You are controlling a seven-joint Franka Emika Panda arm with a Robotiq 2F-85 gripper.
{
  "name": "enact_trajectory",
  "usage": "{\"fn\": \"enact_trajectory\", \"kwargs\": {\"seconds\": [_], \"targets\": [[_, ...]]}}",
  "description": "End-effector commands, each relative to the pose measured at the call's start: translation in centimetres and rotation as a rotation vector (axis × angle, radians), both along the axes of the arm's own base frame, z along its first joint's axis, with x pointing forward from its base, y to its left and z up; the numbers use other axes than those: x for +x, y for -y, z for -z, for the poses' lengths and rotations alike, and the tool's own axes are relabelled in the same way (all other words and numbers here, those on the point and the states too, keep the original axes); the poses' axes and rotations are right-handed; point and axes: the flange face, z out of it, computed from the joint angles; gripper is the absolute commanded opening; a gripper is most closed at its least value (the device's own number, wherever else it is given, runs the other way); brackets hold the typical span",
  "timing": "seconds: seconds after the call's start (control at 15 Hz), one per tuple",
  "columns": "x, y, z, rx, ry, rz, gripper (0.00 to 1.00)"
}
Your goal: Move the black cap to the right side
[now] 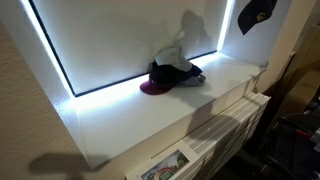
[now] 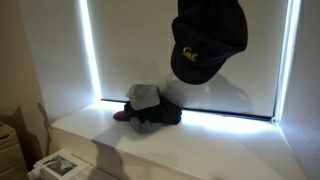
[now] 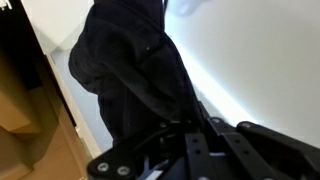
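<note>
The black cap hangs high in the air, well above the ledge, in both exterior views (image 1: pixel 255 14) (image 2: pixel 208 40). A small yellow mark shows on its front. In the wrist view the cap (image 3: pixel 125 60) is dark fabric filling the middle, hanging from my gripper (image 3: pixel 188 130). The gripper's fingers are closed on the cloth. The gripper itself is out of frame in both exterior views.
A pile of other caps lies on the white ledge (image 1: pixel 215 95) by the lit window blind: a maroon cap (image 1: pixel 153 88), a dark one (image 1: pixel 175 72) and a grey one (image 2: pixel 143 96). A white radiator with a picture on top stands below the ledge.
</note>
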Motion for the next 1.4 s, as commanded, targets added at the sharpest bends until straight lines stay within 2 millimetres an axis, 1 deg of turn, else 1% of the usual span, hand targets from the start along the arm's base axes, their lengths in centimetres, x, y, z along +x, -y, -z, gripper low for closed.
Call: {"fn": "enact_trajectory", "kwargs": {"seconds": [0.0,0.13,0.27,0.47,0.6,0.67,0.8,1.2,1.27,1.33], "targets": [[1.5,0.6,0.7,-0.069,-0.019,0.05,0.01],[2.8,0.1,2.1,-0.068,-0.024,0.008,0.01],[4.1,0.0,3.9,-0.03,-0.019,-0.037,0.01],[5.1,0.2,5.7,0.002,-0.014,-0.062,0.01],[5.4,0.8,6.6,0.021,-0.007,-0.049,0.01],[4.8,-0.2,6.6,0.015,-0.031,-0.047,0.06],[5.1,0.3,7.1,0.024,-0.032,-0.043,0.06],[5.1,0.4,6.8,0.021,-0.027,-0.042,0.06],[5.2,0.7,6.5,-0.01,-0.02,0.002,0.01],[5.0,2.4,4.8,-0.031,0.039,0.083,0.01]]}}
